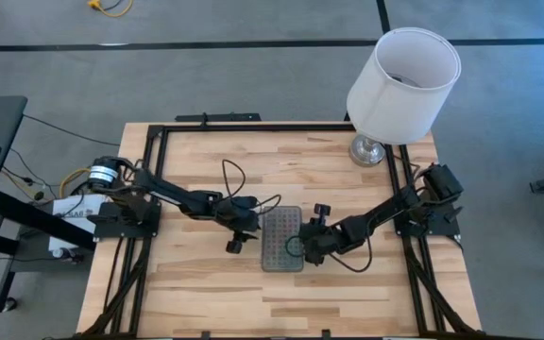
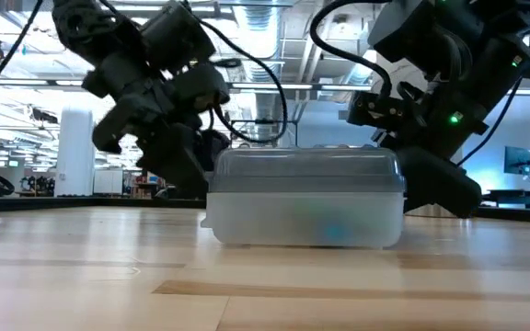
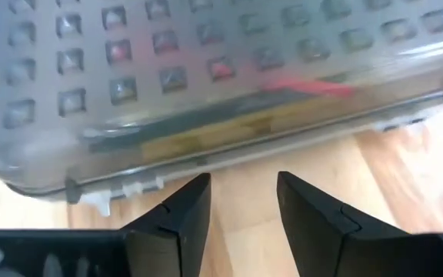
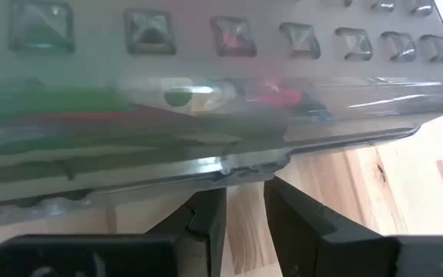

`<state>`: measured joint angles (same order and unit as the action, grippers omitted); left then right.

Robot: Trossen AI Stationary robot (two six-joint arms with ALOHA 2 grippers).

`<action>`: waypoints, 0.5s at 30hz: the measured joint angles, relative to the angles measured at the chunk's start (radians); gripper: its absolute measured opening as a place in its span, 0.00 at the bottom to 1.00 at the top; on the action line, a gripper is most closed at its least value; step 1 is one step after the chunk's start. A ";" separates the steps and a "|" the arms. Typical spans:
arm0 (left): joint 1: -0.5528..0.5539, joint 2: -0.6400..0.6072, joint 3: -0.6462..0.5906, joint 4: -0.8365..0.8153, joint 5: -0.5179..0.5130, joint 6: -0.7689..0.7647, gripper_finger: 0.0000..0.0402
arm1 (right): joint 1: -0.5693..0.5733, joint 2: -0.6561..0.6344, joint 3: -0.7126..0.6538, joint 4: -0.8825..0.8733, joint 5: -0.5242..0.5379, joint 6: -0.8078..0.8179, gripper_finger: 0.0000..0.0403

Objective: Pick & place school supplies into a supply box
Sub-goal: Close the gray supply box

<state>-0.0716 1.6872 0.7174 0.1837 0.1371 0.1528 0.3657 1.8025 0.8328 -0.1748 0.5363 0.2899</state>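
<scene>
A: Where's the supply box (image 1: 281, 239)?

B: Just below the table's (image 1: 206, 293) centre, lid down, supplies (image 3: 306, 86) showing dimly through the plastic. The lamp (image 1: 399, 80) stands far off at one o'clock.

A: How would it handle?

B: Light and stiff, I'd judge, but smooth-walled, so slippery. The lid rim along the long sides looks the surest hold.

A: Grippers?

B: The left gripper (image 3: 243, 201) sits at the box's nine o'clock, the right gripper (image 4: 244, 211) at three; both have fingers apart, holding nothing.

Black jointed arms (image 1: 192, 200), looping black cables, wedge fingers (image 3: 183, 219).
</scene>
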 joint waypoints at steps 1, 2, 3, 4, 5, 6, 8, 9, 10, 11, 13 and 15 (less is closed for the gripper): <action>-0.004 -0.015 0.000 -0.012 -0.007 0.000 0.36 | 0.000 0.000 0.000 -0.001 0.001 -0.001 0.21; -0.007 -0.032 0.000 -0.029 -0.017 0.001 0.36 | 0.000 0.000 0.000 -0.003 0.001 0.000 0.21; -0.012 -0.049 0.000 -0.038 -0.031 0.003 0.36 | 0.000 0.000 0.000 -0.006 0.002 0.000 0.21; -0.017 -0.064 0.000 -0.051 -0.045 0.007 0.36 | 0.000 0.000 0.000 -0.009 0.005 0.000 0.21; -0.022 -0.079 0.000 -0.064 -0.061 0.009 0.36 | 0.000 0.000 0.000 -0.011 0.009 0.000 0.21; -0.028 -0.095 0.000 -0.081 -0.079 0.010 0.36 | 0.000 0.000 0.000 -0.013 0.015 0.000 0.21; -0.041 -0.126 0.000 -0.079 -0.103 0.021 0.36 | 0.000 0.000 0.000 -0.013 0.021 -0.001 0.21; -0.048 -0.141 0.000 -0.071 -0.105 0.031 0.36 | 0.000 0.000 -0.001 -0.011 0.024 -0.001 0.21; -0.055 -0.149 0.000 -0.051 -0.101 0.039 0.36 | -0.002 0.000 -0.001 -0.009 0.030 -0.001 0.21; -0.060 -0.150 0.000 -0.013 -0.096 0.046 0.36 | -0.004 0.000 -0.001 -0.005 0.038 -0.001 0.21; -0.067 -0.149 0.000 0.037 -0.088 0.061 0.36 | -0.010 0.000 -0.001 0.007 0.041 -0.001 0.21; -0.071 -0.131 0.001 0.095 -0.089 0.069 0.36 | -0.014 0.000 -0.001 0.015 0.041 -0.002 0.21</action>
<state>-0.1422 1.5562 0.7182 0.2784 0.0483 0.2214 0.3516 1.8027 0.8318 -0.1596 0.5774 0.2878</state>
